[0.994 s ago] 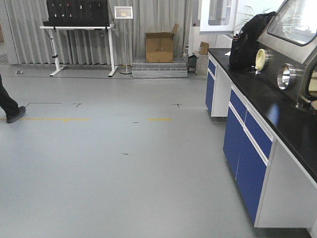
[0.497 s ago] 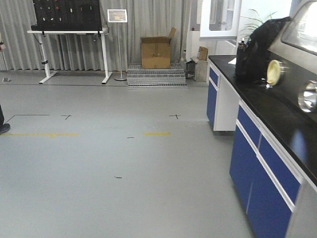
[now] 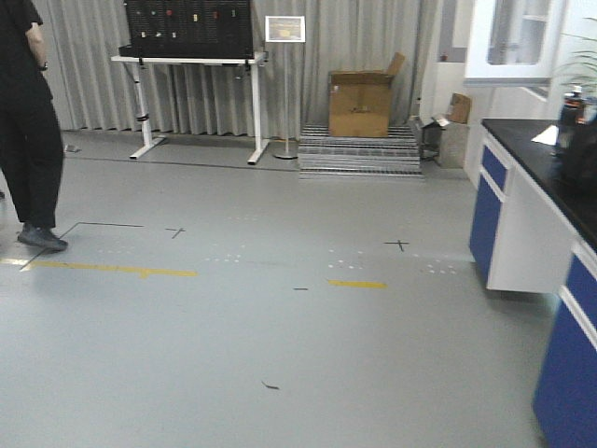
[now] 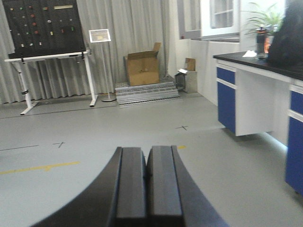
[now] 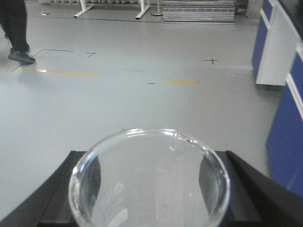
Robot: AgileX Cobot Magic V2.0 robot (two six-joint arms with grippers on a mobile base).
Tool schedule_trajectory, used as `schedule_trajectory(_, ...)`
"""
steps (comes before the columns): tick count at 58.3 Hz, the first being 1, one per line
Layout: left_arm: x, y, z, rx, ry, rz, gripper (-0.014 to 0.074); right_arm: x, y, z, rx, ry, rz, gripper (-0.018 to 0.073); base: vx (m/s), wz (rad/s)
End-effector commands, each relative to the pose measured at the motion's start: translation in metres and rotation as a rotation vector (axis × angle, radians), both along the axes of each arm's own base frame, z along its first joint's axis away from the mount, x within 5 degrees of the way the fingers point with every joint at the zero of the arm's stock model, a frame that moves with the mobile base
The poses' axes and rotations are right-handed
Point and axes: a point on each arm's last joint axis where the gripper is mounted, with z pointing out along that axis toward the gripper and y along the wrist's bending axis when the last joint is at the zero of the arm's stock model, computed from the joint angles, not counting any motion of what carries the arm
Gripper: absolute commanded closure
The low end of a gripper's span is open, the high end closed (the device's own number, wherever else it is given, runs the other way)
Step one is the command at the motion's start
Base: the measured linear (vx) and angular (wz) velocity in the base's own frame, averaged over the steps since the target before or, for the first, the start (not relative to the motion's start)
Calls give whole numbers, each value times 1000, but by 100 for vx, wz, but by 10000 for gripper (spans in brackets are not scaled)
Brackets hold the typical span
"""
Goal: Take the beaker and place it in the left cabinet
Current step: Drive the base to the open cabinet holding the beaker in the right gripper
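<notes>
**Task item.** The beaker (image 5: 149, 182) is in the right claw (image 5: 150, 201). The right wrist view looks slantwise at its open mouth. The rim is whole, the pour lip sits at about 1 o'clock, and the glass appears empty. One dark finger stands at 9 o'clock of the rim and the other at 3 o'clock, both against the glass. Only bare floor (image 3: 233, 327) lies below, so I judge the right claw to be clamped on the beaker and carrying its full weight.

**Left claw.** The left claw (image 4: 147, 182) has its two fingers pressed together, with nothing between them.

**Surroundings.** The front view shows open lab floor. A person (image 3: 28, 121) in dark clothes stands at 9 o'clock, beside a strip of yellow tape (image 3: 112, 270). A cardboard box (image 3: 362, 103) is at 12 o'clock against the curtain. The blue-fronted bench cupboards (image 3: 487, 205) run along 3 o'clock.

**Progress.** The pick is done, because the beaker is lifted and secured. The left cabinet is not in any view, so the approach, the reach onto a shelf and the release remain. I put the task near its midpoint.

**Risk noted.** The person stands near the open floor, and a smooth glass wall may slip under jolts.
</notes>
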Motion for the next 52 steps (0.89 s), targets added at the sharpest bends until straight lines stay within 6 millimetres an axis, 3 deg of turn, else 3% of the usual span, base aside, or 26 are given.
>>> schedule_trajectory(1, -1, 0, 3, -33, -81, -2, 596, 1, 2, 15, 2, -97, 21, 565, 64, 22)
schedule_trajectory(52, -1, 0, 3, -33, -81, -2, 596, 1, 2, 15, 2, -97, 21, 565, 69, 4)
